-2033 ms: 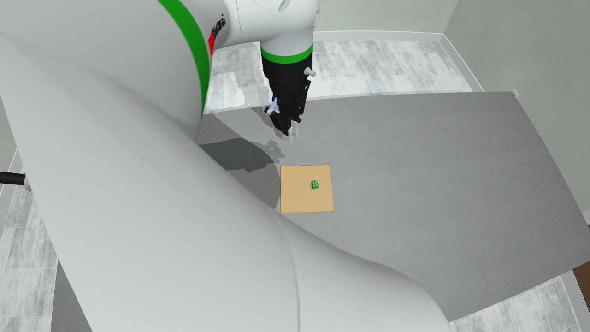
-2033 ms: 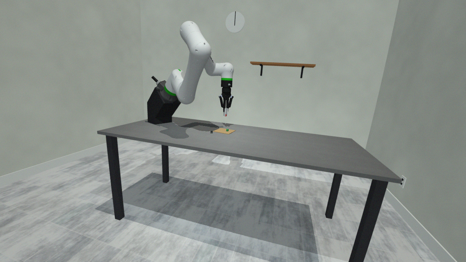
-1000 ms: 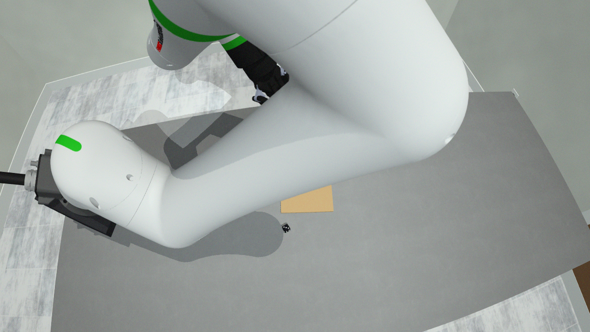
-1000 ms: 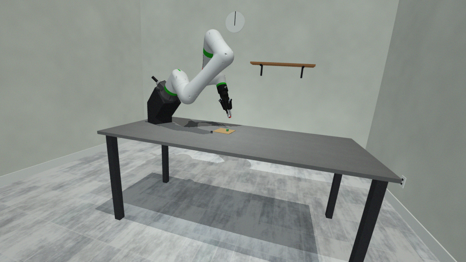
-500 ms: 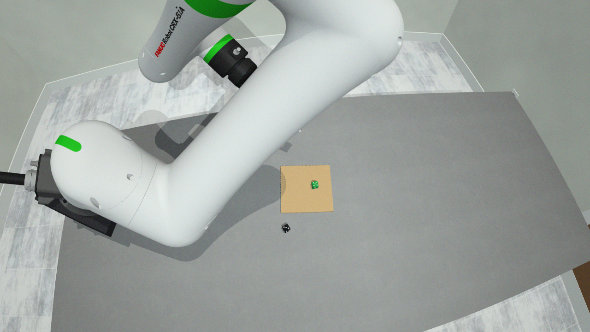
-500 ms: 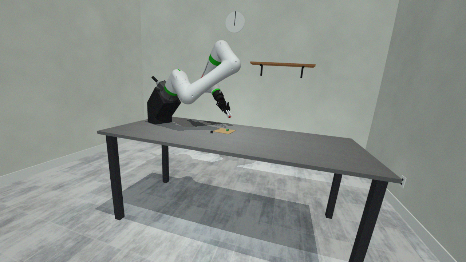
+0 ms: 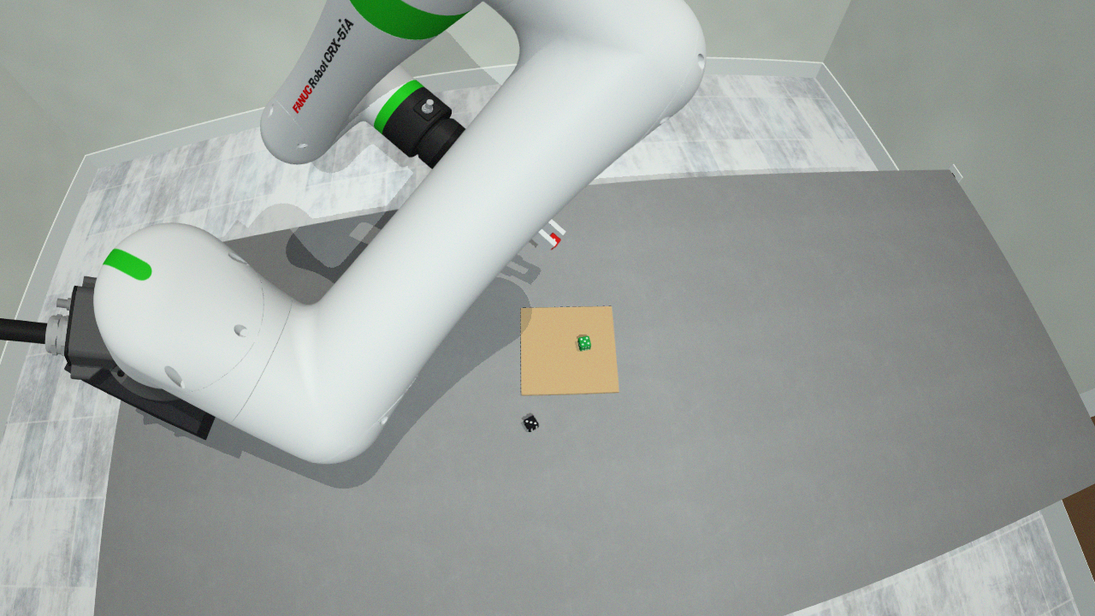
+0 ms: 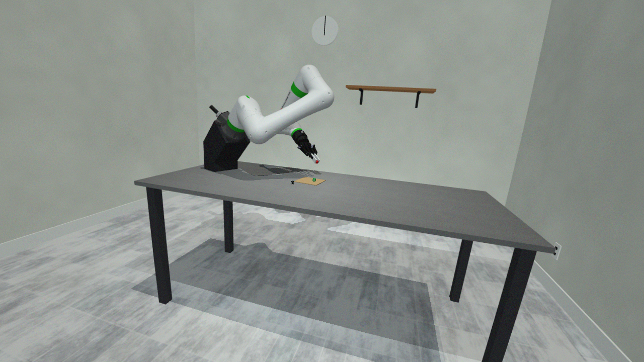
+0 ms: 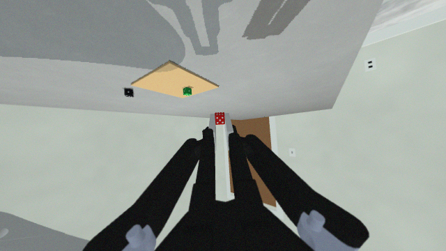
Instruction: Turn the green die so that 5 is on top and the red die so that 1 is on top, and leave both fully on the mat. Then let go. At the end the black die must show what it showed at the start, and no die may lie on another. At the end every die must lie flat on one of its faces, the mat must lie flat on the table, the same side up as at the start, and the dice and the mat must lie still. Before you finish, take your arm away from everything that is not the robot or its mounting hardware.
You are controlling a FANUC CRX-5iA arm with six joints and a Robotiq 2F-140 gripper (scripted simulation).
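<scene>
Bright, even light; soft arm shadow on table (image 7: 766, 306); top view bends at edges; all sharp.

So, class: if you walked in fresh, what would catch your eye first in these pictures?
The big white arm sweeping over the grey table, its tool tilted, shut on a red die held in the air. Then the tan mat with a green die on it, and a black die just off the mat.

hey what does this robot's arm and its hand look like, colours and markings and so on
Glossy white rounded arm with bright green bands and FANUC Robot CRX-5iA lettering, on a black base with a black cable. The hand is black with pale grey fingertip pads.
</scene>
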